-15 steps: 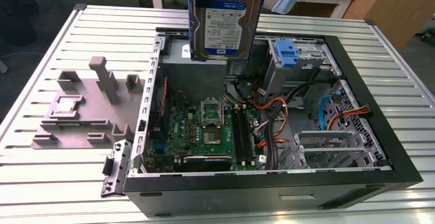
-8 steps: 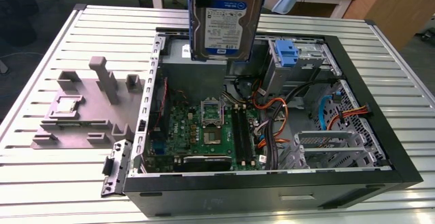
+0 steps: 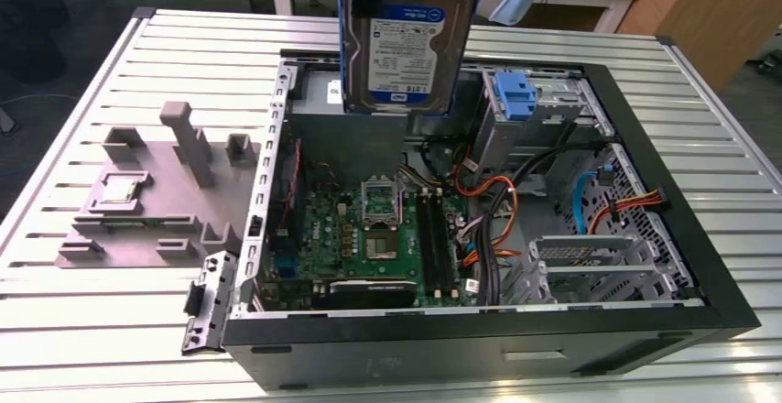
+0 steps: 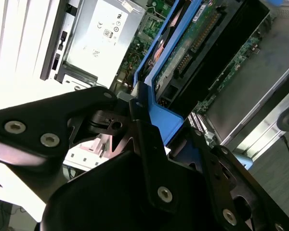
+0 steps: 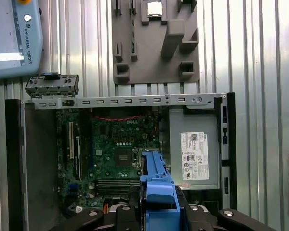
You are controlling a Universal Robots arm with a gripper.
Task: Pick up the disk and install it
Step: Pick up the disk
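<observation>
- I'm seeing the disk (image 3: 406, 41) hanging upright in the exterior view, over the far part of the open PC case (image 3: 489, 339).
- Its long axis is running vertical. The white-and-blue label face is pointing toward the exterior cam, and the lower short edge is pointing down into the case.
- The disk's top end is running out of the exterior pic, but I'm seeing a black gripper finger there.
- In the second wrist view the gripper (image 4: 168, 127) is clamping the disk's blue carrier bracket (image 4: 156, 108), w/ black fingers (image 4: 147, 144) pressing on the bracket's end.
- The same view is showing the disk's green circuit-board side (image 4: 192, 43), w/ the disk reaching away from the claw toward the case.
- In the first wrist view the gripper (image 5: 159, 211) is holding the bracket (image 5: 156, 185), which I'm looking at end-on.
- Behind the bracket, the motherboard (image 5: 115, 144) is lying flat in the case.
- The grey box w/ white sticker (image 5: 195, 144) is sitting in the case just beside the motherboard.
- A bare blue bracket (image 3: 518, 92) is sitting in the drive bay, toward the exterior view's right of the disk.
- A grey fixture tray (image 3: 159, 211) is lying on the slatted table (image 3: 98, 330), outside the case, at the exterior view's left.
</observation>
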